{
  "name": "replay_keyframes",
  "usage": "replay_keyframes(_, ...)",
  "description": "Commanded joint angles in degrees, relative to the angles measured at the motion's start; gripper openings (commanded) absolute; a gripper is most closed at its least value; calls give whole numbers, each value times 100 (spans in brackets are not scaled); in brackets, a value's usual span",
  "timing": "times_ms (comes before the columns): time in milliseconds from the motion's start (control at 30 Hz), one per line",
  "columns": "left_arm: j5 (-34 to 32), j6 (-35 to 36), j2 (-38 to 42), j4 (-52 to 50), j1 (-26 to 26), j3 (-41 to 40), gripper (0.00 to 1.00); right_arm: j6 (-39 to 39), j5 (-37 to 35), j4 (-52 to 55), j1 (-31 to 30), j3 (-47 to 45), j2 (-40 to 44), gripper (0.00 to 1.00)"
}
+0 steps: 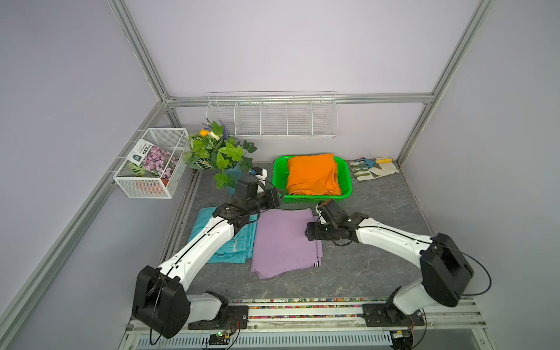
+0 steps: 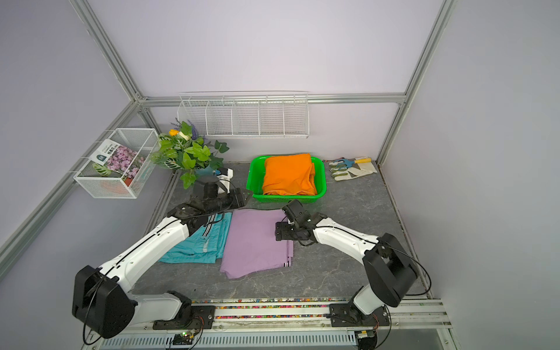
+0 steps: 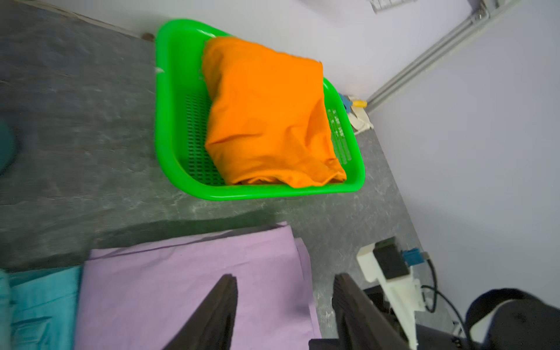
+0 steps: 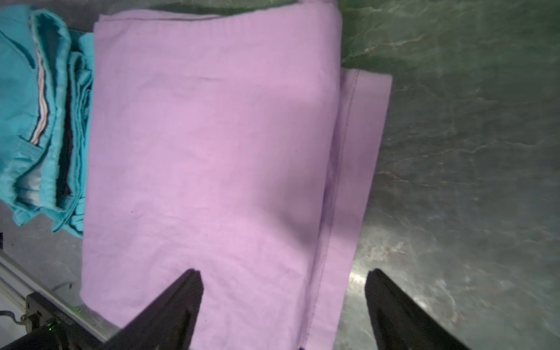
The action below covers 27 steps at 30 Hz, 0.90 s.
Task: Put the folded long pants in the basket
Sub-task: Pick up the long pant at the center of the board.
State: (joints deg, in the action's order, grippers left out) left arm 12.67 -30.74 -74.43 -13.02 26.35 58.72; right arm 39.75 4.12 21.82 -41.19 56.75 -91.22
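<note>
The orange folded long pants (image 1: 312, 174) lie in the green basket (image 1: 348, 181) at the back of the table, and show in the left wrist view (image 3: 266, 121). The lilac pants (image 1: 281, 242) lie flat mid-table. The teal pants (image 1: 239, 245) lie beside them, partly under my left arm. My left gripper (image 3: 285, 277) is open and empty above the lilac pants' far corner, near the basket's (image 3: 169, 121) front. My right gripper (image 4: 284, 271) is open, its fingers astride the right edge of the lilac pants (image 4: 212, 136). In both top views it hovers at that edge (image 2: 277, 233).
A potted plant (image 1: 218, 151) stands at the back left. A white wire basket (image 1: 151, 163) hangs on the left wall and a wire rack (image 1: 272, 115) on the back wall. Work gloves with a trowel (image 1: 372, 168) lie right of the basket. Bare grey tabletop (image 1: 378, 266) lies right of the lilac pants.
</note>
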Motion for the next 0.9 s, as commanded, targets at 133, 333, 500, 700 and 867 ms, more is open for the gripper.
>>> replay_keyframes(133,45,-584,66,56,-832,-557,56,798,-85,-437,-23,-132,-623,85)
replay_keyframes(333,-90,-520,113,139,-851,-608,56,818,2,-427,-23,-15,-927,77)
replay_keyframes(500,-80,-576,91,143,-851,-678,56,780,186,-434,-7,73,-1108,39)
replay_keyframes(700,-77,-315,119,-110,-859,-734,56,895,182,-399,405,-294,-827,6)
replay_keyframes(867,282,-12,48,-485,-895,-763,56,552,188,-109,751,-469,-482,2)
